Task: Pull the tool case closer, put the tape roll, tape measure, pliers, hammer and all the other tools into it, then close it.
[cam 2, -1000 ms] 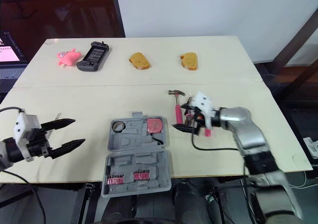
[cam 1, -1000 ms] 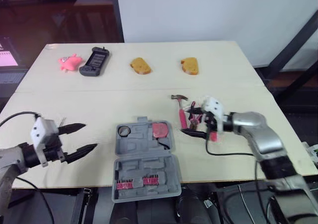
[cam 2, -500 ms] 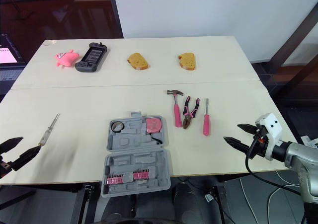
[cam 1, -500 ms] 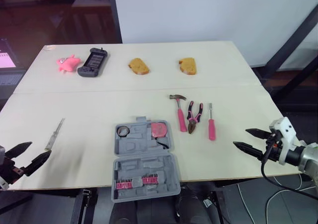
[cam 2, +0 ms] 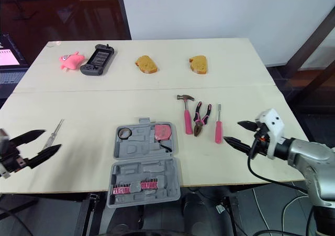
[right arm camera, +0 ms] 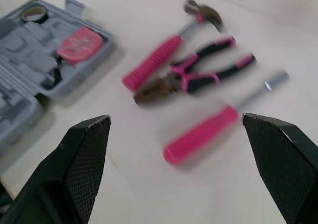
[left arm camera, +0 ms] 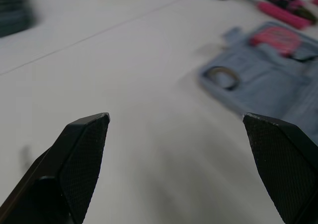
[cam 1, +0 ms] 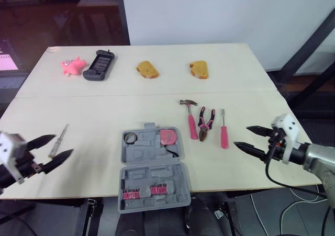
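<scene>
Left eye view: left gripper (cam 1: 63, 144), right gripper (cam 1: 241, 135) moved inward.

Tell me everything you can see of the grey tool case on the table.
The tool case is grey, plastic-looking, and lies open flat near the front edge of the table. Its two moulded halves are hinged across the middle, with a small tab on the far rim. The far half holds a dark tape roll in its left corner and a pink tape measure at its right. The near half carries a row of pink-held bits. The hammer lies apart to its right.
</scene>
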You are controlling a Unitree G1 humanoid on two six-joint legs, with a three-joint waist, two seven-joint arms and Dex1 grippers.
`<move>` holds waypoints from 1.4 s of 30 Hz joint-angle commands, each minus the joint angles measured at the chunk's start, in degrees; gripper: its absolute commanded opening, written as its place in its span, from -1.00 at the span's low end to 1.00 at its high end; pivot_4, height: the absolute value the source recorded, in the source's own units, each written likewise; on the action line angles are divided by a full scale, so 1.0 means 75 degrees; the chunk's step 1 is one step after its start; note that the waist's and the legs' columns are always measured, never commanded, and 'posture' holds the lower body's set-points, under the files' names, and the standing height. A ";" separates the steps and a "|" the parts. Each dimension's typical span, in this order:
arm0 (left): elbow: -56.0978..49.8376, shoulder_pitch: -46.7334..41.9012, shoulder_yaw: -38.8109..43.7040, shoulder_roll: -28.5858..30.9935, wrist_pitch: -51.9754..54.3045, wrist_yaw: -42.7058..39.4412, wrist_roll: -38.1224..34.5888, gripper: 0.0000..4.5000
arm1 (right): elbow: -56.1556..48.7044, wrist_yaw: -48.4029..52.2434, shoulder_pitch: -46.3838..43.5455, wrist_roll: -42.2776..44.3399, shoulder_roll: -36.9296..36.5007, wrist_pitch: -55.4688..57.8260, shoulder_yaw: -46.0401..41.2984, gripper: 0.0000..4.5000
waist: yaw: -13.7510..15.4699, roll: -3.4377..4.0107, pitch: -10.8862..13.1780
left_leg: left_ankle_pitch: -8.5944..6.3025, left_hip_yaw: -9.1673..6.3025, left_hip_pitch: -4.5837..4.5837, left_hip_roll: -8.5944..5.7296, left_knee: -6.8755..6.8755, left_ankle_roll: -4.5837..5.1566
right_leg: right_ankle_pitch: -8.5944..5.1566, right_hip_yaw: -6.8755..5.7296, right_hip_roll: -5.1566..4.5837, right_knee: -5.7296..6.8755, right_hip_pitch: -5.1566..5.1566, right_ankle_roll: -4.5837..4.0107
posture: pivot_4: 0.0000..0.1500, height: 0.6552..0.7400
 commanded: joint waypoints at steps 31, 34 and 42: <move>-0.0903 -0.3619 -0.3122 0.0807 0.1072 -0.1331 0.0216 1.00 | -0.1072 -0.5347 -0.0415 -0.1897 0.3635 0.1151 0.2601 0.98 | -0.0006 -0.0001 0.0000 | 0.0001 0.0000 -0.0013 0.0001 0.0001 0.0003 | 0.0000 0.0009 0.0011 0.0009 -0.0014 0.0003 | 1.00 0.62; -0.1179 -0.3295 -0.2971 0.0826 0.1152 -0.1179 0.0170 1.00 | -0.0252 -0.5551 -0.0902 -0.2006 0.4012 0.1017 0.2513 0.98 | -0.0016 0.0000 0.0001 | 0.0001 0.0000 -0.0014 0.0001 0.0000 0.0003 | 0.0000 0.0010 0.0010 0.0012 -0.0016 0.0004 | 1.00 0.62; -0.1596 -0.2702 -0.2393 0.1002 0.1326 -0.0917 0.0068 1.00 | 0.0938 -0.5812 -0.1448 -0.2188 0.4343 0.0848 0.2180 -0.03 | 0.0005 0.0001 0.0001 | 0.0001 0.0000 -0.0020 0.0000 0.0002 0.0003 | 0.0001 0.0009 0.0009 0.0012 -0.0018 0.0006 | 1.00 0.62</move>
